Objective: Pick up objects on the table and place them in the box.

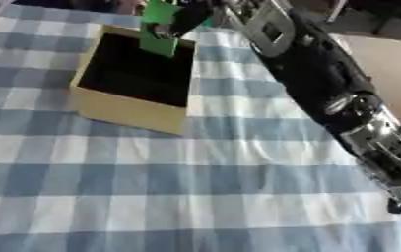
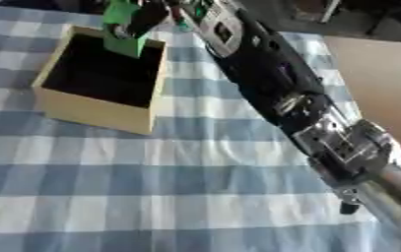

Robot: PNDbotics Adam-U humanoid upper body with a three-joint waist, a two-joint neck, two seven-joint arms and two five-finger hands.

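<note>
A tan cardboard box (image 1: 131,110) with a dark interior is seen standing open at about ten o'clock on the tabletop (image 1: 151,197), which is covered by a blue-and-white checked cloth. The right arm (image 1: 324,93), black with silver joints, is stretched from the four o'clock edge up toward twelve o'clock. The right hand (image 1: 179,20) is held over the box's far right corner, its fingers curled and clamped on a chunky green block, though its edges are blurred. The green object is seen hanging above the box's rim, its lower part over the opening. The left hand is not shown in either view.
</note>
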